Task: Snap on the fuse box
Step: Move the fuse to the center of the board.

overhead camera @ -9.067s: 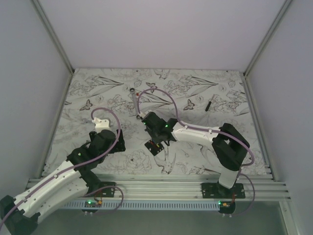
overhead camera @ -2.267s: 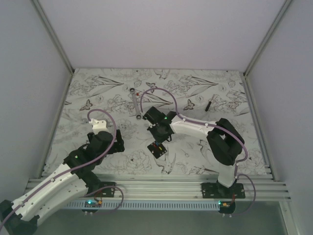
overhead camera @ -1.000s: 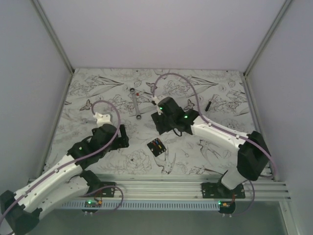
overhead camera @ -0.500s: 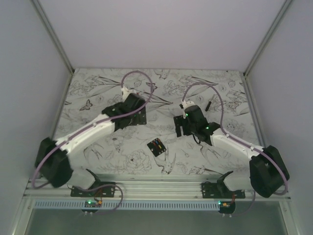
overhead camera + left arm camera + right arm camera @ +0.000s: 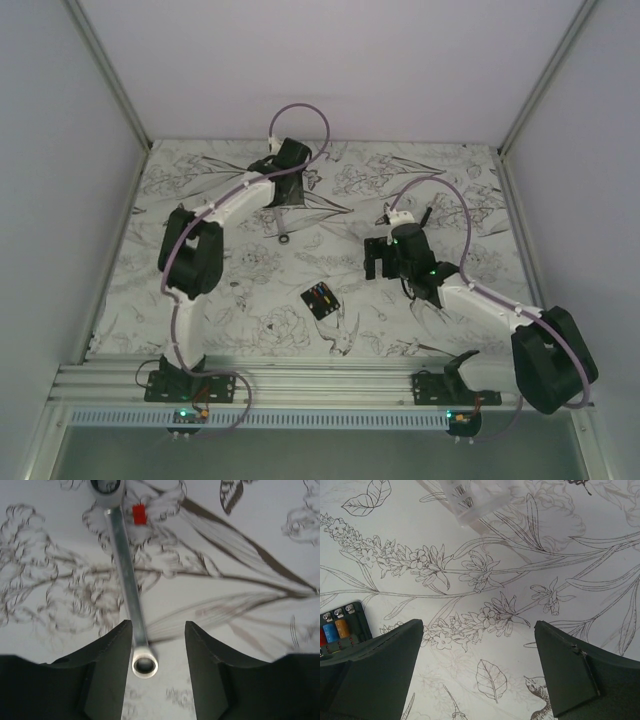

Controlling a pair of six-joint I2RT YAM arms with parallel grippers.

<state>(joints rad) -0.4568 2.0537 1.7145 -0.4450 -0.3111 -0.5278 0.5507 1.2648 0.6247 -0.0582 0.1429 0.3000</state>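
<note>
The top view looks steeply down on the whole tabletop [image 5: 470, 190] from behind. Close above it, the left wrist view shares the wrench [image 5: 125, 570], the right wrist view the fuse box [image 5: 342, 622].

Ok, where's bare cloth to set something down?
Bare cloth: the near-left stretch, left of the fuse box, and the far right corner. Crowded: the wrench at the left gripper, and the fuse box near the right gripper.

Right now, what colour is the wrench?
The wrench is shiny silver; left wrist view shows it best.
</note>
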